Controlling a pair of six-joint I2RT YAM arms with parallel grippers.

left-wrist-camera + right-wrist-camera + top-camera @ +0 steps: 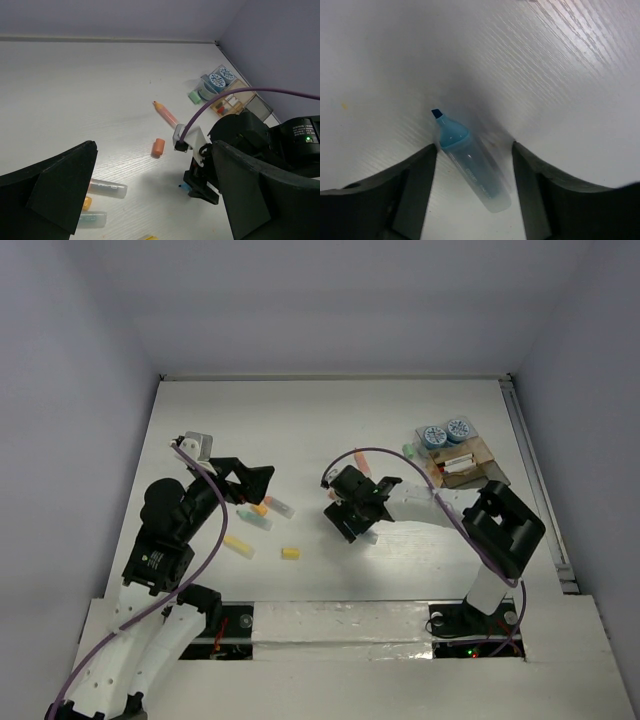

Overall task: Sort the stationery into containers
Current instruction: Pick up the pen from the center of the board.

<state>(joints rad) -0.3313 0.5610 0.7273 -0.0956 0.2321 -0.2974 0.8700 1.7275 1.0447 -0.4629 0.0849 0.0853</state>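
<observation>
While the right hand (352, 515) hangs low over the middle of the counter (330, 410), we see a blue marker (470, 165) lying flat between its fingers. There is a gap on each side, so the hand is partly open and holds nothing. The left hand (255, 480) is spread wide and empty above the left side of the counter, well apart from that marker.

Far right stands one clear tray (492, 475). Two blue-and-white rolls (445, 432) sit at its far end, and white pieces (458, 462) lie in a middle compartment. We cannot tell what the other compartments hold.

Loose on the counter we count two markers (268, 513) and one orange stick (260, 509) just beside the left hand. Nearer the bases lie two yellow sticks (239, 546). One marker (165, 114) lies beyond the right hand, and one green piece (409, 451) lies just beside the tray.
</observation>
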